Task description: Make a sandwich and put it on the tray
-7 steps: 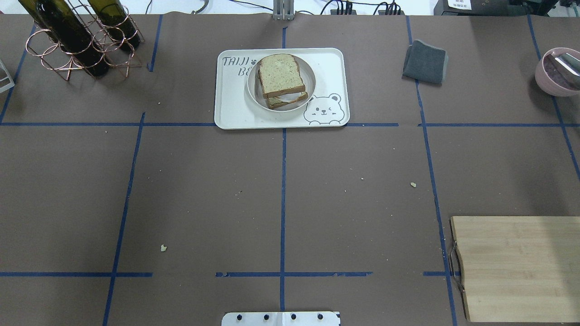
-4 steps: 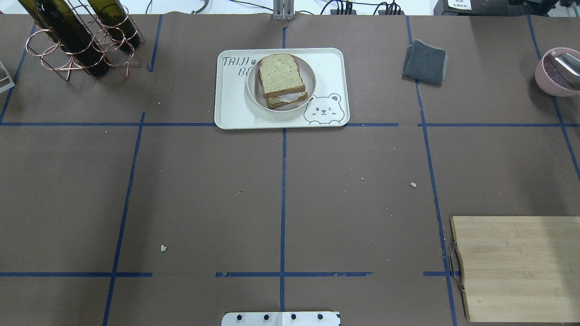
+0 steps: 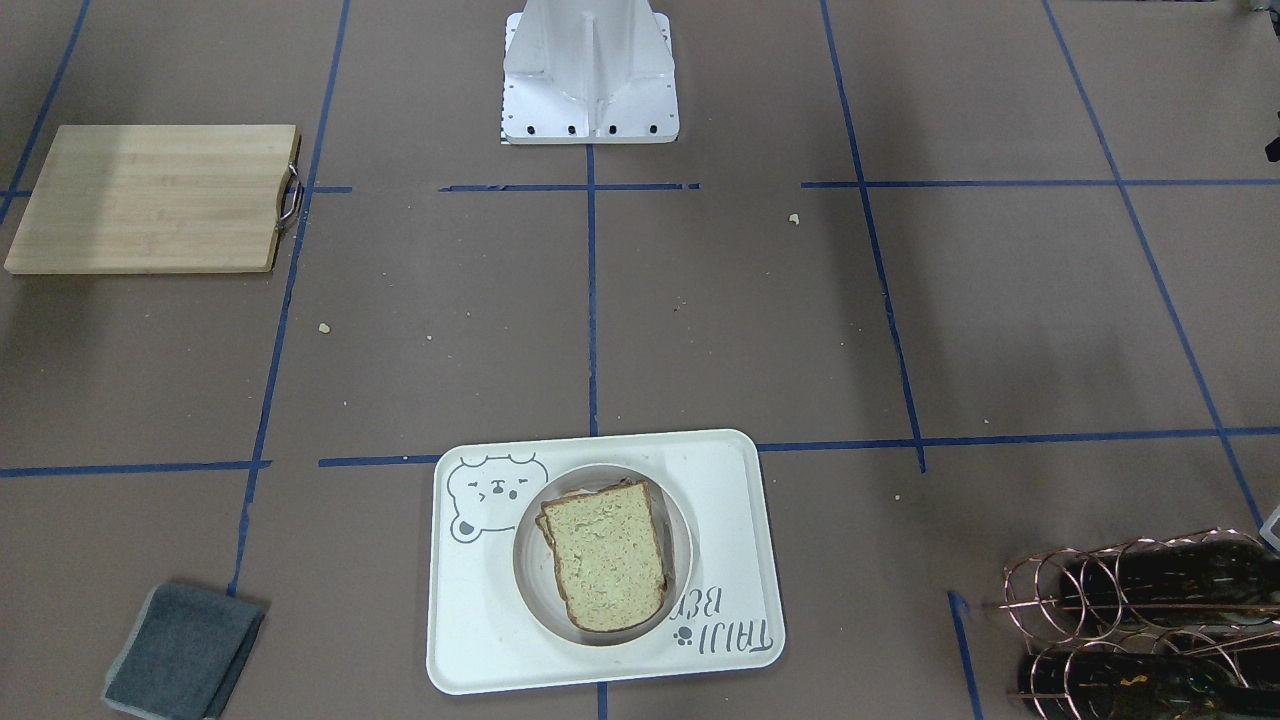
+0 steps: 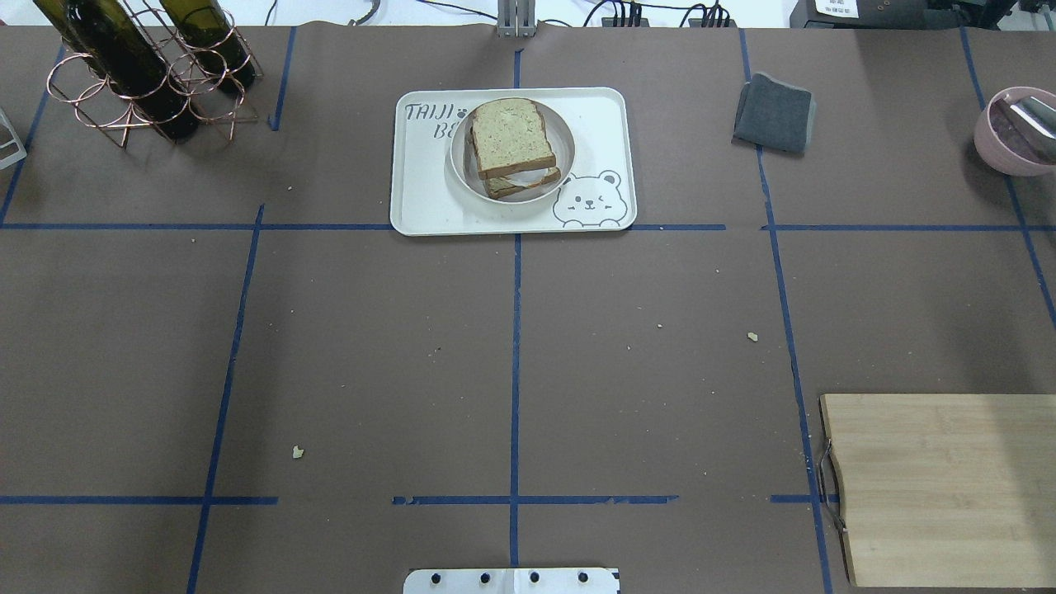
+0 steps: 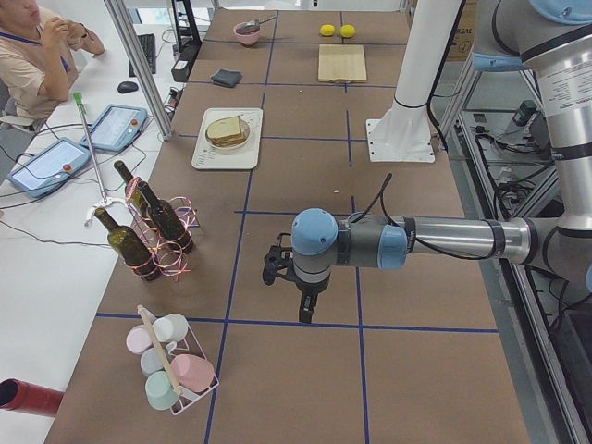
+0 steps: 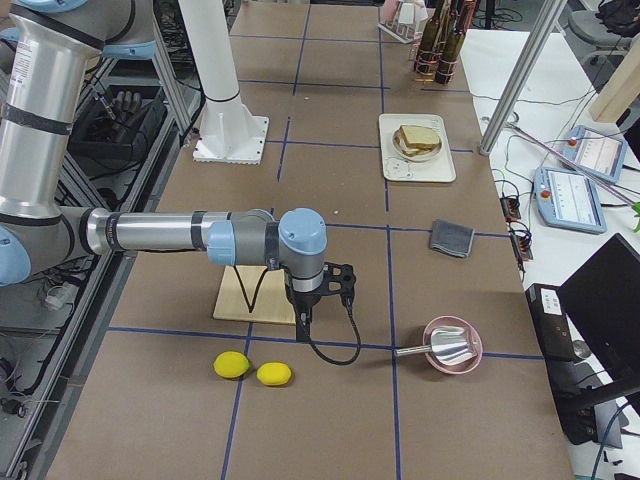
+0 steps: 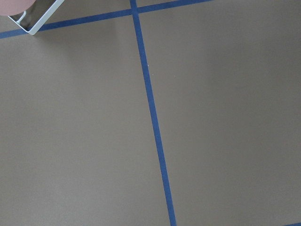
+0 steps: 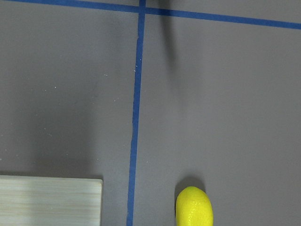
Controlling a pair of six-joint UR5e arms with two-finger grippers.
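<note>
The sandwich, two bread slices with a bit of white egg showing between them, lies on a small round cream plate on the cream tray with the bear drawing, at the far middle of the table. It also shows in the front-facing view. Neither gripper shows in the overhead or front-facing view. The left gripper hangs over bare table far to the left, and the right gripper hangs by the cutting board. I cannot tell whether either is open or shut.
A wooden cutting board lies at the near right. A grey cloth and a pink bowl are at the far right. A wire rack of wine bottles stands far left. Two lemons lie to the right of the board.
</note>
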